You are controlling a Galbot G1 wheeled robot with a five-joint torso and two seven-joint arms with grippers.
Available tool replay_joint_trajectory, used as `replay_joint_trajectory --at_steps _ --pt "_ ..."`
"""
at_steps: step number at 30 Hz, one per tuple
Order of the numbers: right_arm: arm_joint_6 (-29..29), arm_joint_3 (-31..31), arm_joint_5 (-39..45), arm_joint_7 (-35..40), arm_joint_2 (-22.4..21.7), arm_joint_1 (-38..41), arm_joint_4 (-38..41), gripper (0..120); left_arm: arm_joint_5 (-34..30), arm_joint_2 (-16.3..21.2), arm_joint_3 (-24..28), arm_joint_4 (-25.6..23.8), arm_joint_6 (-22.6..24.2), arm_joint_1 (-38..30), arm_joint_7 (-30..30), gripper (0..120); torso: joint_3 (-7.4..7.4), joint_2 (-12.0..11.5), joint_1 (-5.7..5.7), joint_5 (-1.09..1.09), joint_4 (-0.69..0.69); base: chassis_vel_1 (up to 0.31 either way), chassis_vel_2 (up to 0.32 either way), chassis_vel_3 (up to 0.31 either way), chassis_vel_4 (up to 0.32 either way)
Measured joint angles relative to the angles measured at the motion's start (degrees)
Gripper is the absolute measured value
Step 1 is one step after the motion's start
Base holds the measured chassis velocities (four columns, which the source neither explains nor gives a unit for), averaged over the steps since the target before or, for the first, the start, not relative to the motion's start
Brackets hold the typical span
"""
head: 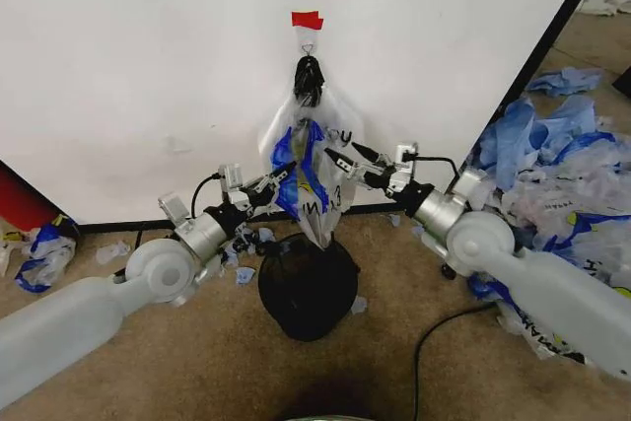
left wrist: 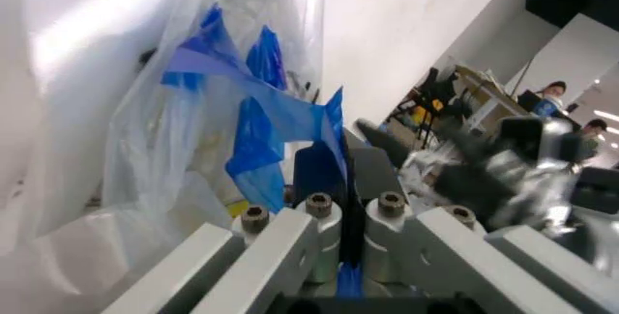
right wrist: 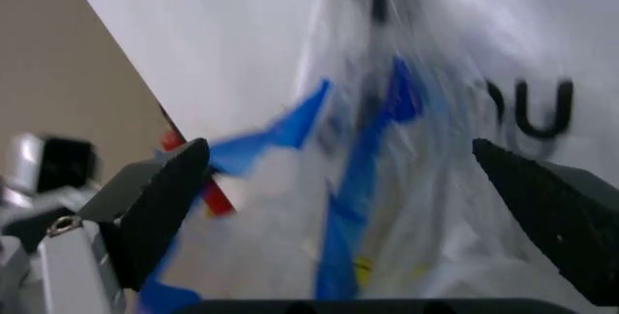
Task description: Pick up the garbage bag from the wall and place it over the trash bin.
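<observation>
The garbage bag, see-through with blue handles and black lettering, hangs from a small hook under a red tape patch on the white wall. Its lower end dangles just above the black mesh trash bin on the carpet. My left gripper is at the bag's left side, shut on a blue handle strip; the left wrist view shows the strip pinched in that gripper. My right gripper is at the bag's right side, open. In the right wrist view the bag lies between the spread fingers.
A big heap of blue-and-white bags lies to the right, past the wall's black edge. Loose bag scraps lie at the left by the wall's base strip. A black cable runs over the carpet right of the bin.
</observation>
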Motion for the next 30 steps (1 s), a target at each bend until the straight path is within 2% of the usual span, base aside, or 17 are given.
replay_joint_trajectory --at_steps 3,7,13,15,18,21,30 --pt "0.1 -3.0 -2.8 -1.2 1.7 2.2 -2.9 99 0.8 0.8 -1.8 -0.4 -0.3 2.0 0.0 0 0.00 0.0 0.00 0.01 0.02 0.000 0.000 0.000 0.000" --pt "0.7 -3.4 -3.0 -2.9 2.4 2.6 -3.2 91 1.4 1.1 -2.8 -0.6 -0.3 3.5 0.0 0 0.00 0.0 0.00 -0.01 0.01 0.000 0.000 0.000 0.000" --pt "0.8 -4.6 -5.4 -5.8 3.4 3.5 -4.1 65 2.3 0.9 -4.3 -0.9 -0.5 5.4 -0.2 0 0.00 0.0 -0.01 -0.01 0.01 0.000 0.000 0.000 0.000" --pt "0.8 -4.8 -5.8 -5.8 3.7 3.5 -4.2 62 2.3 0.8 -4.3 -1.0 -0.5 5.4 -0.3 0 0.00 0.0 -0.01 -0.01 0.01 0.000 0.000 0.000 0.000" --pt "0.8 -5.8 -7.0 -5.0 4.3 3.7 -4.8 49 2.3 0.7 -4.2 -1.0 -0.5 5.2 -0.4 0 0.00 0.0 -0.01 0.00 -0.01 0.000 0.000 0.000 0.000" --pt "0.8 -6.8 -7.7 -4.2 5.1 4.5 -6.3 45 2.4 0.7 -4.1 -1.1 -0.6 5.2 -0.4 0 0.00 0.0 -0.01 0.00 0.00 0.000 0.000 0.000 0.000" --pt "0.8 -10.0 -8.7 -3.9 7.8 7.4 -10.0 45 2.4 0.7 -3.9 -1.6 -0.7 5.2 -0.5 0 0.00 0.0 0.00 -0.01 0.01 0.000 0.000 0.000 0.000"
